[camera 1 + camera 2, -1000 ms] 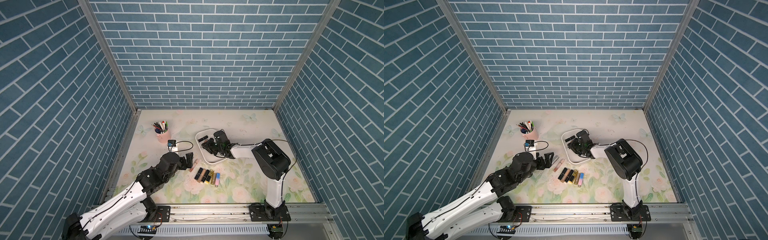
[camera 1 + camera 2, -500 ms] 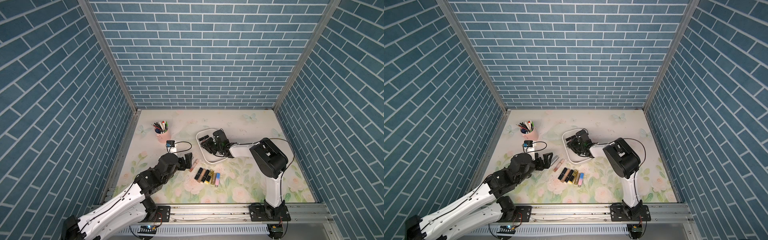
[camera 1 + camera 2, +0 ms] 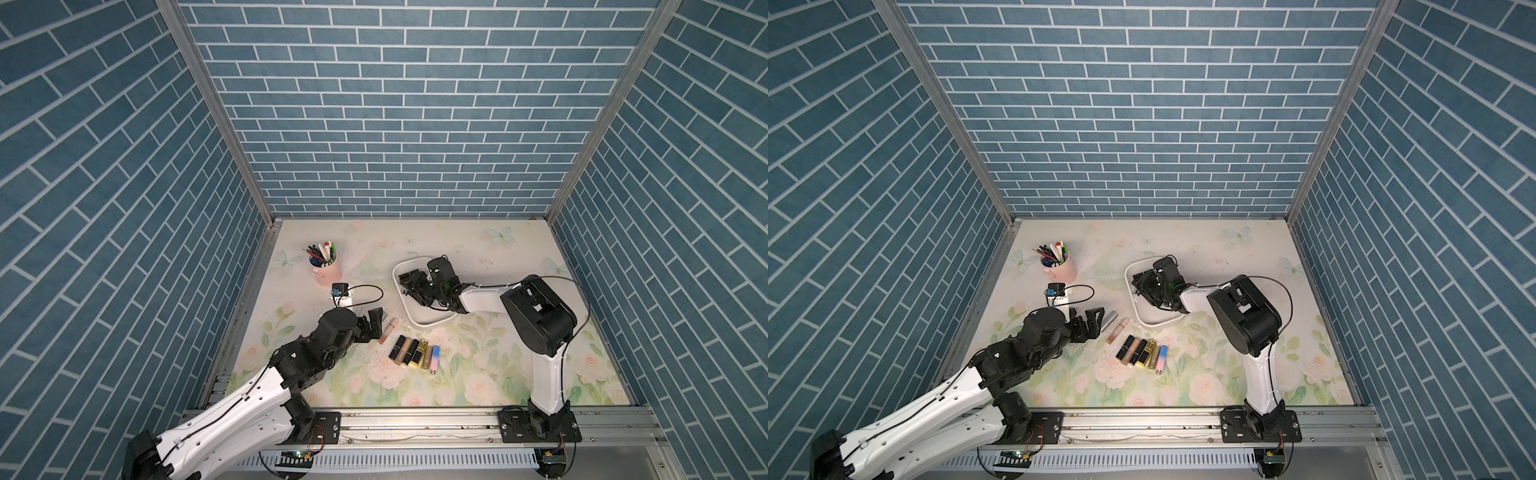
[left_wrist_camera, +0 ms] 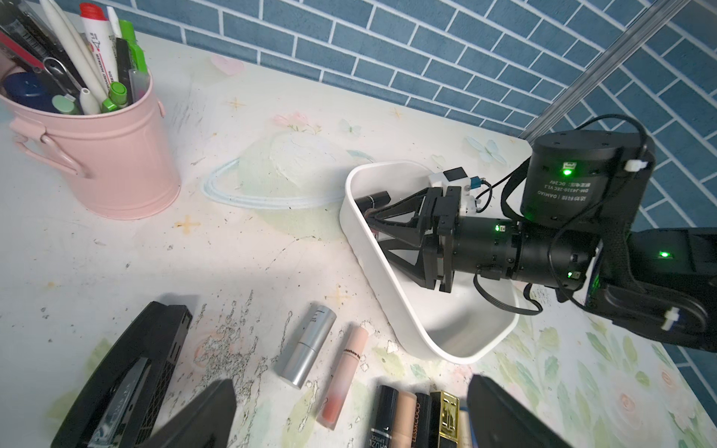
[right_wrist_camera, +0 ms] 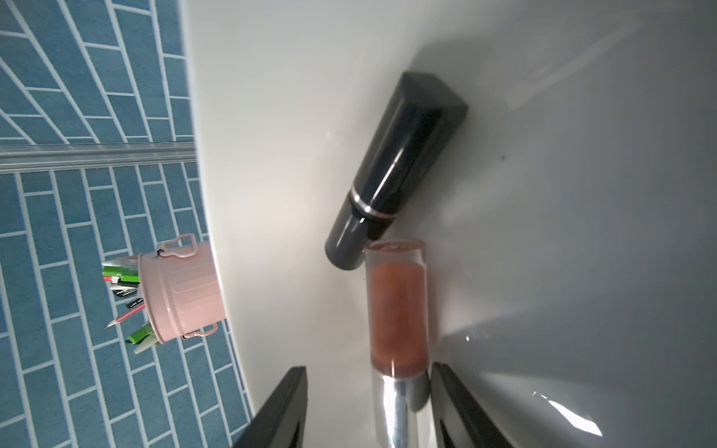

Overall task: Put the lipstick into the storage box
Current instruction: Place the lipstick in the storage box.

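Forearm point(image 3: 484, 297) level, right fingers point(image 5: 279, 411) inside storage box point(image 4: 384, 287).

Staged robot test cell, dressed like a home vanity; brick-print wall panels point(image 3: 395, 124) boxed three sides, joined by bare aluminium posts point(image 3: 216, 112); floral tabletop point(image 3: 478, 365) met a metal rail point(image 3: 415, 424) at lower frame, arm bases point(image 3: 538, 428) bolted on; pink pen cup point(image 3: 326, 270) and lipsticks point(image 3: 415, 352) gave the dressing-table look.

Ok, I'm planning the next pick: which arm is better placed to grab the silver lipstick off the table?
Left, probably. The left end effector hangs open right beside the silver lipstick, while the right end effector sits inside the storage box, farther from it.
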